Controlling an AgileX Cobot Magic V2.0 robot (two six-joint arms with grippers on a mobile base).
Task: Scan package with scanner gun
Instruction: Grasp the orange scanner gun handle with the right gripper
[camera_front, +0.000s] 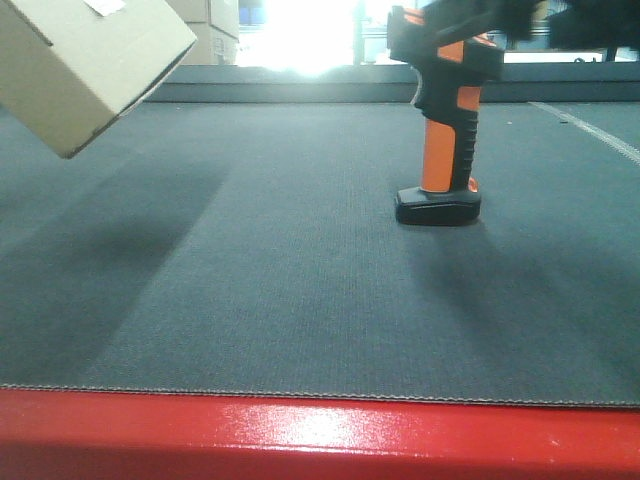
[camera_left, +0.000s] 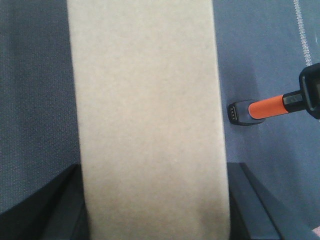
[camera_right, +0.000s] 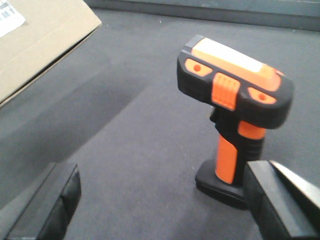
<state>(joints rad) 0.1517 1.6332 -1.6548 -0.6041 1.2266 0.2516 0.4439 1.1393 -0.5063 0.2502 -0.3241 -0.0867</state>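
The package (camera_front: 85, 60), a plain brown box with a white label (camera_right: 10, 17) on its top face, hangs tilted above the mat at the upper left. My left gripper (camera_left: 155, 210) is shut on it, one dark finger (camera_left: 52, 210) against each side, and the box (camera_left: 147, 115) fills that view. The scanner gun (camera_front: 445, 120) stands upright on its black base on the mat, right of centre. My right gripper (camera_right: 160, 200) is open on the near side of the scanner gun (camera_right: 232, 100). Its right finger (camera_right: 280, 200) is close beside the handle, and nothing is held.
Dark grey mat (camera_front: 280, 280) covers the table, with a red front edge (camera_front: 320, 435). A white line (camera_front: 590, 130) runs across the mat at the right. Cardboard boxes (camera_front: 212, 30) stand beyond the far edge, beside a bright window.
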